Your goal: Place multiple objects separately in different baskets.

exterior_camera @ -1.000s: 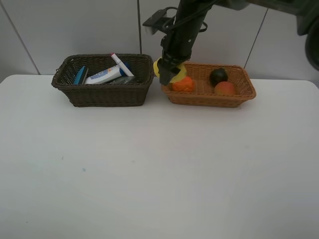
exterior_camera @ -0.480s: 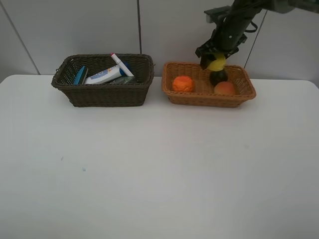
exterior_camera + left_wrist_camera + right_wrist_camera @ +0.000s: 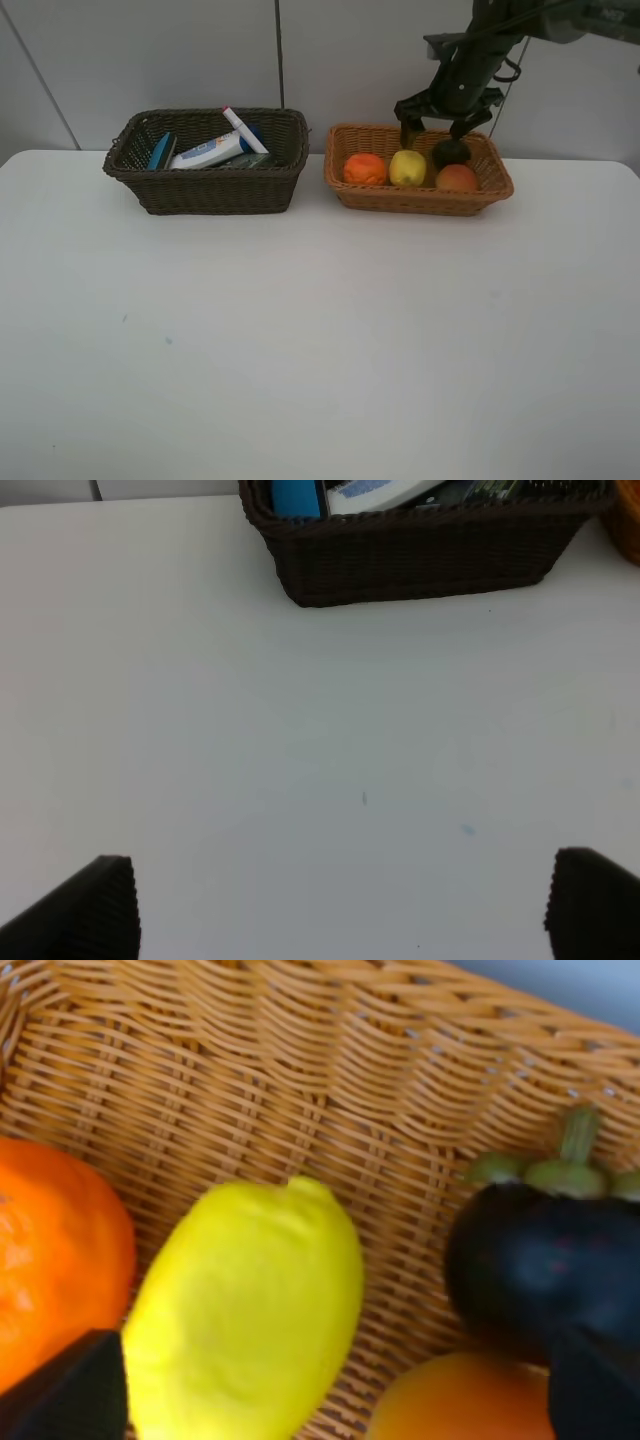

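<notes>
Dark basket (image 3: 205, 185) far left holds tube (image 3: 208, 152), marker (image 3: 244, 129) and eraser (image 3: 161, 151). Tan basket (image 3: 420, 199) carries orange (image 3: 364, 168), lemon (image 3: 407, 167), mangosteen (image 3: 451, 152), peach (image 3: 456, 178). Sorting looks finished. Left tool (image 3: 340, 905) spread wide over bare counter (image 3: 320, 340); right tool (image 3: 434, 115) open, empty, above lemon, rims close around.

Yellow lemon (image 3: 407, 167) lies in tan basket (image 3: 420, 201) beside orange (image 3: 364, 168).
</notes>
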